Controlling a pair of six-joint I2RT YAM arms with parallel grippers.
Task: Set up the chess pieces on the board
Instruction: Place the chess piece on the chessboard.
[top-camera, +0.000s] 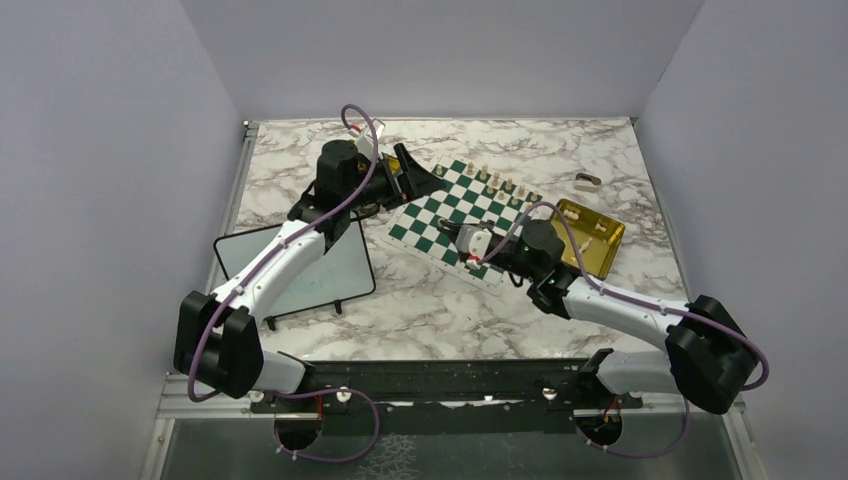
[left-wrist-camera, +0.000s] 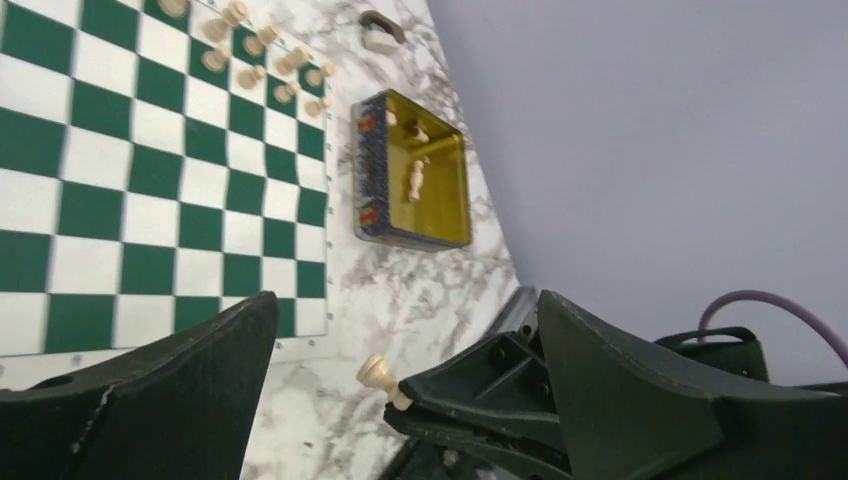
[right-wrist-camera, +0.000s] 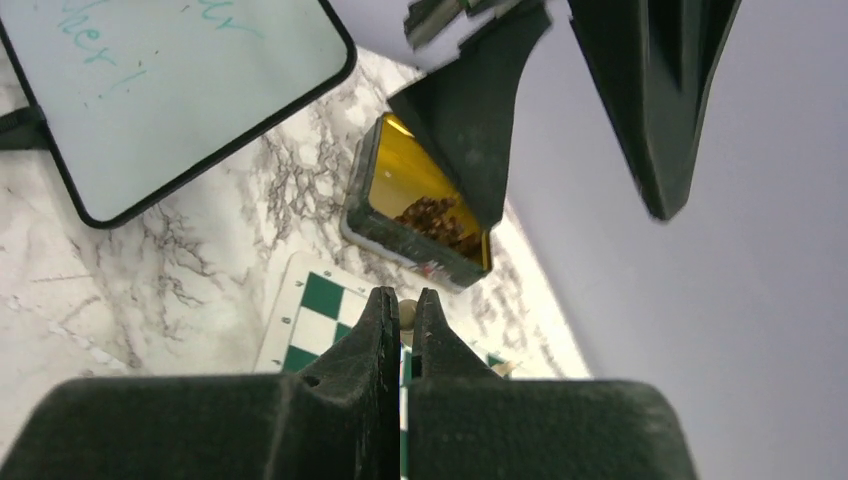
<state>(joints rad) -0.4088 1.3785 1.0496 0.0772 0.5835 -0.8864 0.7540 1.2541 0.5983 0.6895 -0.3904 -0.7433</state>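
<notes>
The right gripper (right-wrist-camera: 404, 300) was clenched on a pale chess piece (right-wrist-camera: 406, 317) near the edge of the board (right-wrist-camera: 322, 297), and toppling was judged likely if the piece were released tilted or off-square.

Board (top-camera: 438, 212) middle open; pieces (top-camera: 497, 181) crowd far edge; gold tin (top-camera: 598, 258) flanks right, whiteboard (top-camera: 320, 275) left.

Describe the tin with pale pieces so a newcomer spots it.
Find the checked board mid-table. Off its right edge lies an open gold tin. It holds few pale pieces; the other tin, left of the board, holds dark ones.
</notes>
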